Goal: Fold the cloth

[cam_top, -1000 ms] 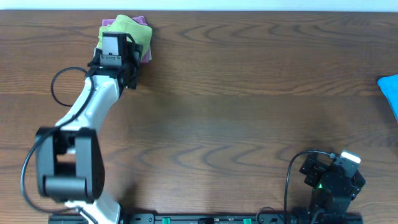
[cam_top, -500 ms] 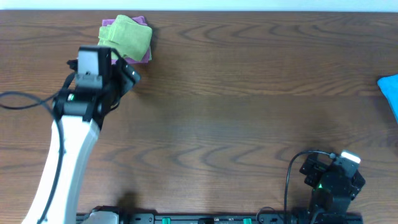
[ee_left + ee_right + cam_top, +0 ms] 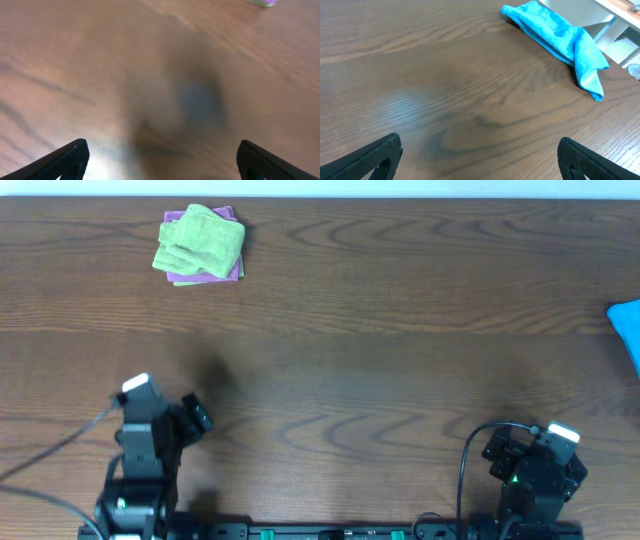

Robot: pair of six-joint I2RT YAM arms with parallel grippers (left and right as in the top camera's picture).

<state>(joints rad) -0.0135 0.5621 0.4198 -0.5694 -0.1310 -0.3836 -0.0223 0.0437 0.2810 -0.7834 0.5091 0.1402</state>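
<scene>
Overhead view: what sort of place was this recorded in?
Probably a robotics lab workbench: a wood-grain table, left arm and right arm at its near edge, lime-green cloth on a purple cloth.

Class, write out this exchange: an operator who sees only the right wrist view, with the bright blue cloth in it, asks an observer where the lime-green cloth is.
Observer: The cloth lies at the far left corner of the table, looking folded.
Operator: Is anything under it?
Observer: A purple cloth, its edges showing beneath.
Operator: Is anything gripping it?
Observer: No, the left fingers hang open and empty over bare wood near the front edge.
</scene>
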